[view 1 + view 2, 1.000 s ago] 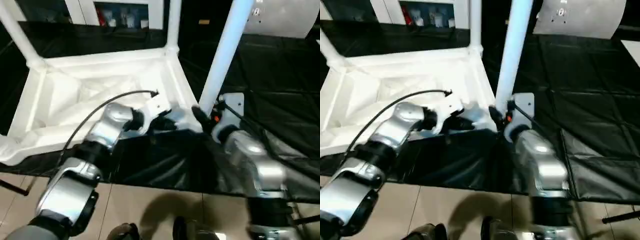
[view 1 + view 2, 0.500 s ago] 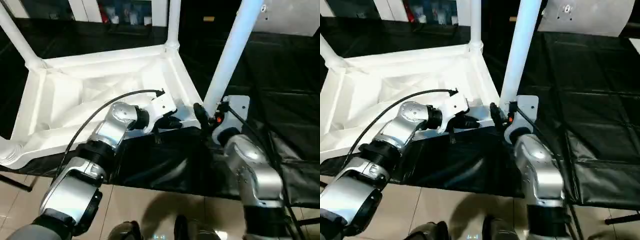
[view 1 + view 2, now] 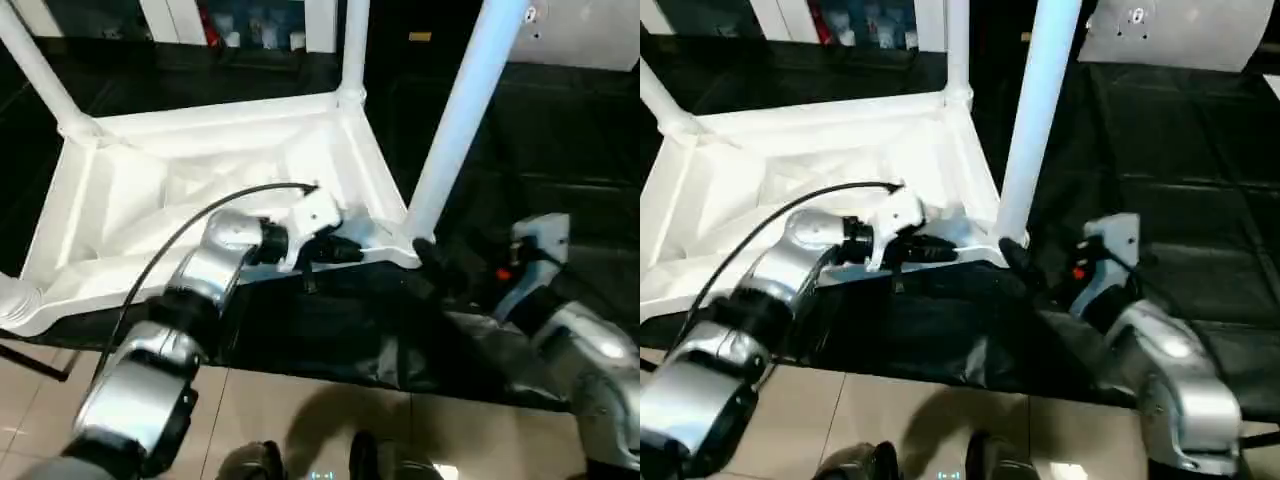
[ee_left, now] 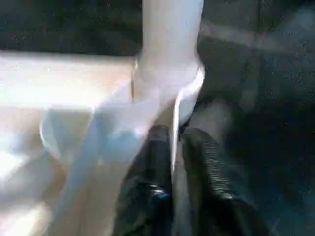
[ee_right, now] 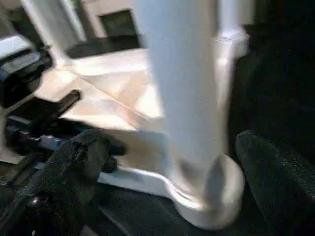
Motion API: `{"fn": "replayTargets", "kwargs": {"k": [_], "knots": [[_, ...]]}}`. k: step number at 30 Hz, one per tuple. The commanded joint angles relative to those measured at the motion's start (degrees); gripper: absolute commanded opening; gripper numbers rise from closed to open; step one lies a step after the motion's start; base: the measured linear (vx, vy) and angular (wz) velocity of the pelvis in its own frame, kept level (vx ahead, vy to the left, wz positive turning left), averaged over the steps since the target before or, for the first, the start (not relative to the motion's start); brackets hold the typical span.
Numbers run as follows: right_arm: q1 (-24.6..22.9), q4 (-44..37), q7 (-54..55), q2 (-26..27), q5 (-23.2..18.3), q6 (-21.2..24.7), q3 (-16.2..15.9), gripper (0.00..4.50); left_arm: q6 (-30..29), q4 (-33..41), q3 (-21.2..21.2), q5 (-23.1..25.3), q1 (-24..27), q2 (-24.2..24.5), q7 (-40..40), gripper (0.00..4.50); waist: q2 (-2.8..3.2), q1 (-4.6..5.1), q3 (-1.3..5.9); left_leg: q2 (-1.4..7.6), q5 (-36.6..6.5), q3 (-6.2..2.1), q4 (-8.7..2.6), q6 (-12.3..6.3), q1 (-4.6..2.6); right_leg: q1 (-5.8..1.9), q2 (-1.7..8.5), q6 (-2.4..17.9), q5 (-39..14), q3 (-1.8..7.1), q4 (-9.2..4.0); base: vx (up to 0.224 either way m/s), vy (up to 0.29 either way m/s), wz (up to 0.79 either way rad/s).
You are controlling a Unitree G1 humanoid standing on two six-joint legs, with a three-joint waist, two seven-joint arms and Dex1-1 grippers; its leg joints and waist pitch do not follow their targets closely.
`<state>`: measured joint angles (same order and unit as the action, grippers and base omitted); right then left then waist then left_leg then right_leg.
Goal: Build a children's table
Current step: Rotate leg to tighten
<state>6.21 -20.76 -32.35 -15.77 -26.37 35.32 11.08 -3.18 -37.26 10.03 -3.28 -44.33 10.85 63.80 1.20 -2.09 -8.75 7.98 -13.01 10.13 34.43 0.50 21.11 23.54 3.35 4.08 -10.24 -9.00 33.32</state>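
Nearest the camera, a strip of pale tiled floor [image 3: 300, 410] runs under the robot's two silver forearms. Just beyond it lies a black sheet [image 3: 1180, 220], creased and glossy, spread over the work surface. On that sheet rests the table [image 3: 200, 170], upside down, its ribbed underside facing up and its long side running across the view from left to right. The left gripper [image 4: 173, 147] reaches toward the near right corner of the tabletop, its two black fingers [image 4: 152, 162] drawn close with the thin rim of the top between them, so it pinches that edge. The right gripper [image 5: 162, 191] sits beside the same corner, fingers spread wide on either side of the base of the near leg [image 3: 460, 110] without touching it. That leg stands seated in its round corner socket [image 5: 216, 191] and rises steeply, leaning slightly toward the right. Farther back, a second leg [image 3: 352, 45] stands upright at the far right corner, and a third leg [image 3: 35, 65] slants up from the far left corner. Behind the table, a white cabinet [image 3: 250, 20] with glass doors holds small items, and a pale grey board [image 3: 1170, 35] lies at the far right.
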Motion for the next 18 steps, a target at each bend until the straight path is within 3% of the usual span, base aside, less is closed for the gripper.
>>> {"fn": "replayTargets", "kwargs": {"k": [1,3,4,5,6,7,8,9,10,11,13,15,16,17,18], "knots": [[0.83,-3.85,-0.29,1.02,-4.33,2.81,-0.24,4.50,-3.76,5.79,-1.49,-2.11,1.15,1.39,0.46,1.01,-1.36,-0.28,6.96,7.30,9.57,-3.44,-2.76,-13.25,-0.40,-4.39,8.49,9.54,3.32,5.84,-1.46,0.000,0.000,0.00],[2.66,-5.02,0.53,2.52,-6.39,4.78,-1.23,4.50,-6.85,10.67,-1.77,-1.65,3.54,3.36,-0.19,1.11,-1.55,-0.24,7.19,6.60,9.86,-3.24,-2.53,-13.67,0.22,-4.72,8.64,10.17,4.83,5.86,-1.25,0.000,0.000,0.00],[3.38,-5.17,0.83,3.01,-6.75,5.50,-1.81,4.50,-8.02,12.46,-1.84,-1.31,4.49,4.19,-0.45,1.25,-1.59,-0.10,6.81,5.84,6.99,-2.97,-2.58,-11.83,0.72,-4.96,8.45,9.07,0.50,5.77,-2.18,-0.053,-0.015,-0.05],[4.47,-4.92,1.46,3.53,-5.86,5.59,-3.27,4.50,-11.09,16.08,-2.17,-1.44,6.44,5.52,-0.63,1.25,-1.60,-0.26,6.87,5.67,5.44,-2.70,-2.63,-10.50,0.38,-4.92,8.32,8.39,-3.07,5.63,-2.77,-0.053,-0.015,-0.05],[5.45,-4.48,1.88,4.14,-5.74,5.56,-4.14,4.50,-13.83,19.25,-2.60,-1.88,8.20,6.53,-0.87,1.45,-1.68,-0.30,6.78,5.19,3.82,-2.44,-2.67,-8.11,0.49,-5.16,8.09,6.91,-9.04,5.60,-3.53,-0.068,-0.021,-0.04],[5.45,-4.48,1.88,4.14,-5.74,5.56,-4.14,4.50,-13.83,19.25,-2.60,-1.88,8.20,6.53,-0.87,1.45,-1.57,-0.47,6.64,5.03,2.91,-2.34,-2.72,-7.07,0.36,-5.10,7.99,5.87,-11.99,5.55,-3.94,-0.053,-0.023,0.01],[7.27,-3.33,2.82,5.84,-5.57,4.97,-5.40,4.50,-18.43,25.18,-3.14,-2.25,11.93,8.81,-1.41,1.49,-1.20,-0.77,6.64,5.17,1.48,-2.26,-2.90,-5.43,-0.23,-4.80,7.69,4.56,-16.40,5.57,-4.39,-0.053,-0.023,0.01],[7.83,-2.91,3.17,6.39,-5.52,4.66,-5.76,4.50,-19.67,26.95,-3.17,-2.40,13.09,9.62,-1.56,1.57,-1.15,-0.71,6.67,5.32,1.48,-2.36,-3.05,-4.94,-0.14,-4.80,7.60,4.42,-17.11,5.50,-4.36,-0.056,-0.024,0.01],[7.83,-2.91,3.17,6.39,-5.52,4.66,-5.76,4.50,-19.67,26.95,-3.17,-2.40,13.09,9.62,-1.56,1.70,-1.02,-0.68,6.36,5.41,0.28,-2.33,-3.23,-4.58,-0.41,-4.32,7.28,3.27,-19.81,5.42,-5.03,0.000,0.000,0.00],[8.49,-2.41,3.56,7.34,-5.91,4.43,-5.93,4.50,-21.58,29.59,-3.39,-2.75,14.91,10.57,-1.68,1.81,-0.93,-0.94,6.51,5.52,-1.02,-2.24,-3.21,-3.72,-1.04,-4.22,7.35,2.82,-20.95,5.57,-5.13,0.000,0.000,0.00],[10.03,-1.09,4.53,8.90,-5.93,4.46,-6.77,4.50,-27.00,36.53,-3.88,-3.67,19.34,12.64,-2.94,1.87,-0.89,-1.51,6.35,5.77,-2.92,-2.35,-3.53,-2.90,-1.28,-4.09,7.29,2.19,-23.08,5.41,-5.48,0.000,0.000,0.00],[11.61,1.02,5.44,10.44,-4.70,4.19,-8.57,4.50,-32.38,44.13,-4.79,-3.30,24.48,14.07,-5.51,2.09,-0.71,-1.27,6.49,6.50,-4.65,-2.80,-3.80,-0.84,-1.48,-4.22,7.65,3.53,-22.17,5.52,-4.96,0.000,0.000,0.00],[11.61,1.02,5.44,10.44,-4.70,4.19,-8.57,4.50,-32.38,44.13,-4.79,-3.30,24.48,14.07,-5.51,2.21,-0.74,-1.26,6.34,6.34,-4.69,-2.80,-3.83,-0.98,-1.33,-4.22,7.58,3.46,-22.32,5.52,-5.22,0.000,0.000,0.00],[13.25,4.69,5.98,10.87,-0.75,2.45,-11.94,4.50,-35.58,48.82,-6.09,-1.32,28.58,12.91,-9.59,2.28,-0.25,-1.55,6.94,6.34,-4.29,-2.68,-3.50,-0.25,-1.66,-4.27,7.72,3.91,-21.12,5.63,-4.88,0.000,0.000,0.00],[13.76,5.83,6.19,10.97,0.34,1.95,-12.85,4.50,-36.46,50.02,-6.34,-0.71,29.58,12.57,-10.82,2.28,-0.43,-1.29,6.81,6.39,-3.72,-2.72,-3.67,-0.26,-1.30,-4.40,7.56,4.39,-19.87,5.61,-4.80,0.000,0.000,0.00]]}}
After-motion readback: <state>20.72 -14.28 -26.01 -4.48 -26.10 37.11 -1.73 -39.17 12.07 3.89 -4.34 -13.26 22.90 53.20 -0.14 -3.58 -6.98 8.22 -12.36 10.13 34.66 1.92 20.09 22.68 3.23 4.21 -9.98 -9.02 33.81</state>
